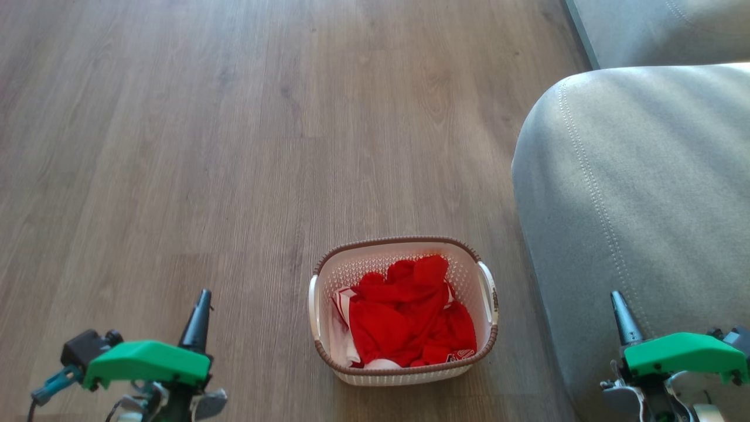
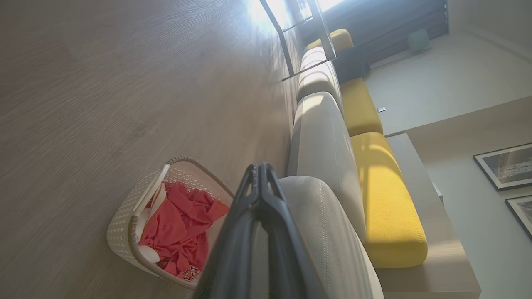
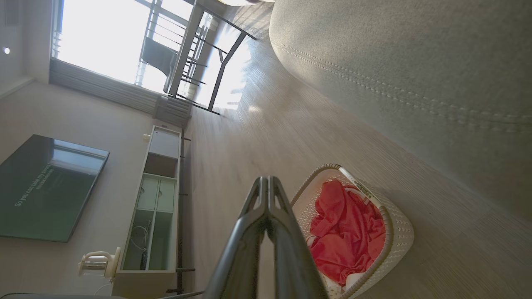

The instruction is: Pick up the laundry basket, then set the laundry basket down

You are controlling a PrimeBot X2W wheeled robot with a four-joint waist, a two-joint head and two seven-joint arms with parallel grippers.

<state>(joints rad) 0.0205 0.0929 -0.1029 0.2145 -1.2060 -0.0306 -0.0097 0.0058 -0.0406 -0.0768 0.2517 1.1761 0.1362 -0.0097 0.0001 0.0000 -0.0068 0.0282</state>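
The laundry basket [image 1: 476,275] stands on the wooden floor, white and perforated with a brown rim and white side handles, holding red clothes [image 1: 410,310]. It also appears in the left wrist view [image 2: 124,232] and the right wrist view [image 3: 395,232]. My left gripper [image 1: 200,302] is at the lower left, well left of the basket, its fingertips pressed together with nothing held [image 2: 259,168]. My right gripper [image 1: 618,302] is at the lower right, over the sofa's edge, also shut and empty [image 3: 266,180]. Neither gripper touches the basket.
A grey sofa [image 1: 638,205] rises close to the basket's right side, with yellow cushions [image 2: 386,207] behind it. A dark-framed table or chair [image 3: 199,58] stands far off by the window. A shelf unit [image 3: 153,199] and a screen [image 3: 45,187] line the far wall.
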